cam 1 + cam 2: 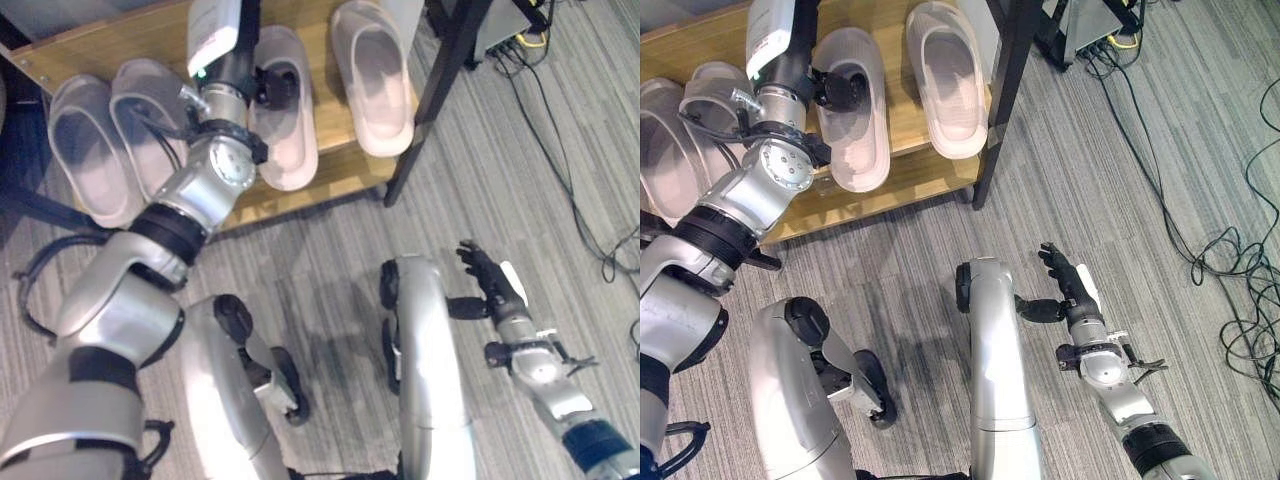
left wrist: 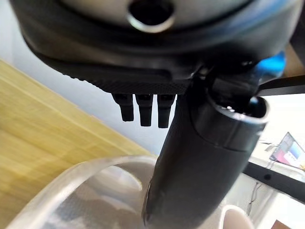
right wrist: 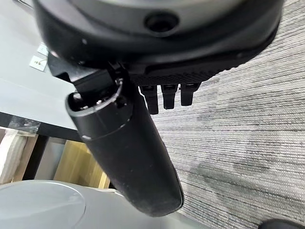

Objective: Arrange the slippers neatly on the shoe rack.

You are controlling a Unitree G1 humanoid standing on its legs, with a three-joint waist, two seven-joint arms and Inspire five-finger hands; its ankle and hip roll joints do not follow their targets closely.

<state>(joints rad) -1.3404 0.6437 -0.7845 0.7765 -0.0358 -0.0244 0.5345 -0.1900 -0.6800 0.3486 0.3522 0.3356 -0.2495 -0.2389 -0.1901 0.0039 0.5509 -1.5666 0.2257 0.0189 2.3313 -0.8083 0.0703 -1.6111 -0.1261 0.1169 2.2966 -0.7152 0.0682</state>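
Four slippers lie side by side on the wooden shoe rack shelf (image 1: 335, 185). Two grey ones (image 1: 85, 150) (image 1: 150, 125) are at the left. A pale pink one (image 1: 290, 140) sits in the middle, and another (image 1: 372, 80) at the right by the black post (image 1: 440, 90). My left hand (image 1: 232, 70) reaches over the middle pink slipper (image 2: 95, 191), fingers (image 2: 145, 112) straight, with its thumb (image 2: 190, 157) down at the slipper's opening. Low over the carpet at the right, my right hand (image 1: 492, 280) hangs open and holds nothing.
Grey carpet (image 1: 500, 170) runs in front of the rack. Black cables (image 1: 575, 200) trail across it at the right, leading from a box (image 1: 505, 30) behind the rack's post. The shelf's front edge (image 1: 300, 205) sits well above the floor.
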